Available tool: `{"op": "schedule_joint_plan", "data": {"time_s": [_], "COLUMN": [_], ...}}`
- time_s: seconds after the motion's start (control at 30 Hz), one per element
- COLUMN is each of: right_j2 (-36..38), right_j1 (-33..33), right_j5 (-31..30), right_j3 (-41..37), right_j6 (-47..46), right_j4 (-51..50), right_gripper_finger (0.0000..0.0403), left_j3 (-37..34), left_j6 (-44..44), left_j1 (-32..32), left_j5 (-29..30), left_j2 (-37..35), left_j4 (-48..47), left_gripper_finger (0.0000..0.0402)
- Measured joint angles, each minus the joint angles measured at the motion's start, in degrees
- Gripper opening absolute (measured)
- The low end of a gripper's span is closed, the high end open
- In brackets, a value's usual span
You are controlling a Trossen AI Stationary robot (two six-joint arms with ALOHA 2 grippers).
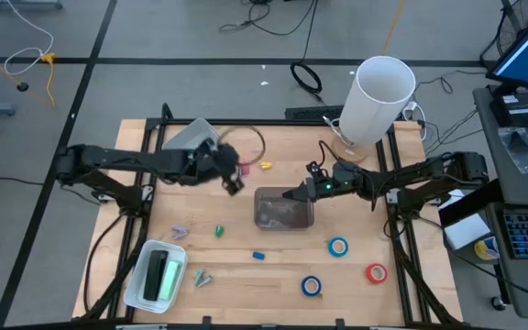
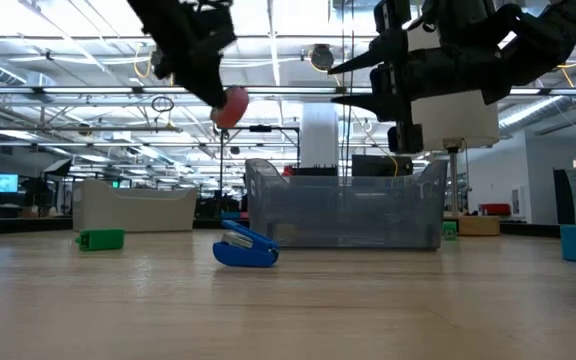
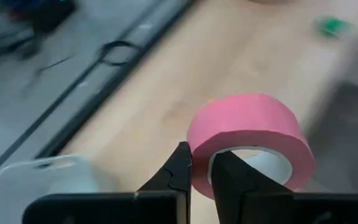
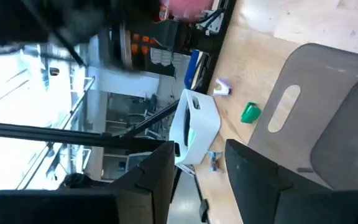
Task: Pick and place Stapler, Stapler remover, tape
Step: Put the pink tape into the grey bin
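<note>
Along the near edge of the table (image 1: 273,234) lie three free tape rolls: one blue roll (image 1: 312,286) nearest the edge, a red roll (image 1: 376,272) toward the near right corner, and a second blue roll (image 1: 338,246) slightly farther in. A white tray (image 1: 140,277) at the near left corner holds a dark item and a green one. Small items lie beside it and farther in: a blue one (image 1: 258,256) (the stapler), a green one (image 1: 218,231) and two pale ones; none can be identified with certainty as the stapler remover.

At mid-table stands one clear bin (image 1: 283,207), judged to be the drop point. The right gripper (image 1: 293,194) hovers over its far right corner, its fingers apart and empty, evidently waiting clear of the opening.

Farther in, toward the far left, the left gripper (image 1: 234,182) is raised off the table with its fingers closed on the wall of the pink tape roll (image 3: 247,140), one finger inside the ring and one outside. This hold suits an open-centred ring and keeps it steady in transit toward the bin.

Count: four tape rolls, two bins, one tray. A white cylinder (image 1: 379,99) stands at the far right corner.
</note>
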State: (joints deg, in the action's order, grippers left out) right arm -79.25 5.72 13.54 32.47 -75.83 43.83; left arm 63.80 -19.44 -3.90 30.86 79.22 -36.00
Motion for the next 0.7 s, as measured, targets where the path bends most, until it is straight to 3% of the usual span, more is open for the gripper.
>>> {"op": "schedule_joint_plan", "data": {"time_s": [0.17, 0.33, 0.53, 0.7], "right_j2": [0.0, 0.0, 0.0, 0.0], "right_j1": [0.0, 0.0, -0.1, -0.1], "right_j5": [0.0, 0.0, 0.0, 0.1], "right_j3": [0.0, 0.0, 0.0, 0.0], "right_j6": [0.5, 0.5, 0.5, 0.5], "right_j4": [1.6, 2.2, 2.3, 2.3], "right_gripper_finger": [0.0133, 0.0134, 0.0131, 0.0131], "left_j3": [-0.1, -0.2, -0.4, -0.5], "left_j6": [-6.1, -4.3, 0.8, 2.8], "left_j1": [-9.6, -22.3, -36.5, -43.0], "left_j5": [2.6, 2.1, -6.3, -8.9], "left_j2": [-2.3, -2.0, 0.2, 3.3], "left_j4": [-12.5, -18.8, -20.9, -26.0], "left_gripper_finger": [0.0033, 0.0033, 0.0033, 0.0033]}}
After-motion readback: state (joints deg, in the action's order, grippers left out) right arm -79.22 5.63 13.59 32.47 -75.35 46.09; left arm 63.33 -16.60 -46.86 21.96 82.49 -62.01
